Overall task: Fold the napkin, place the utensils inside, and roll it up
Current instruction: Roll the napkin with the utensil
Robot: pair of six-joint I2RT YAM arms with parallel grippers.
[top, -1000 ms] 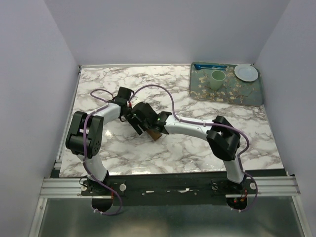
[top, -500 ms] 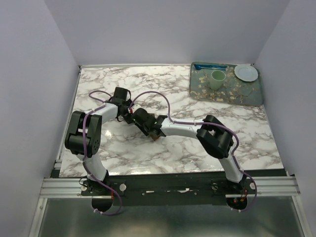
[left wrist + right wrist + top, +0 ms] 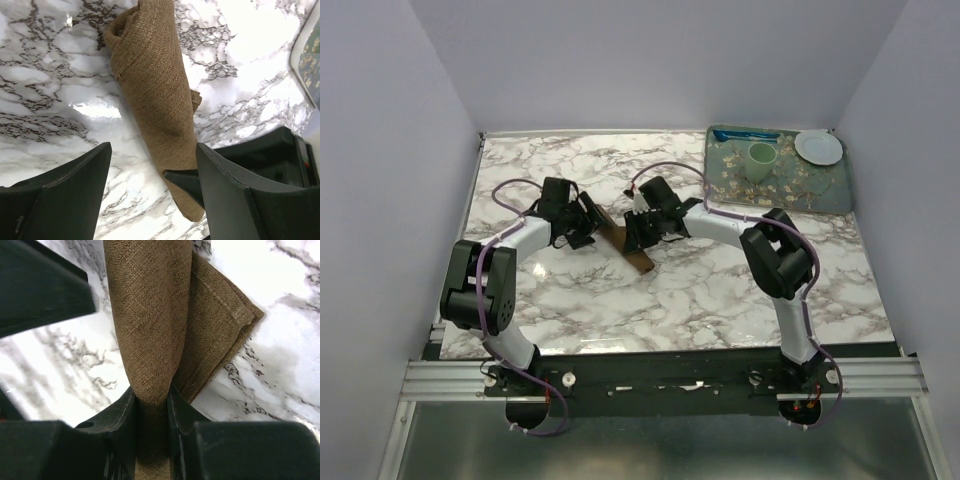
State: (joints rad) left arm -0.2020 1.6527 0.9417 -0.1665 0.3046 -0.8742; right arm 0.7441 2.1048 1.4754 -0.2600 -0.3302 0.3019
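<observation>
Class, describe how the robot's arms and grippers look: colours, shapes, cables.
The left arm and right arm have white tubular links between bulky black joints. A thin purple cable loops along each. The left gripper and right gripper have matte black wedge-shaped fingers.

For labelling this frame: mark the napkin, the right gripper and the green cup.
napkin (image 3: 150, 315), right wrist view, middle of the rolled cloth.
right gripper (image 3: 151, 407), right wrist view, between its fingertips, pinching the napkin.
green cup (image 3: 761, 160), top view, its body.
</observation>
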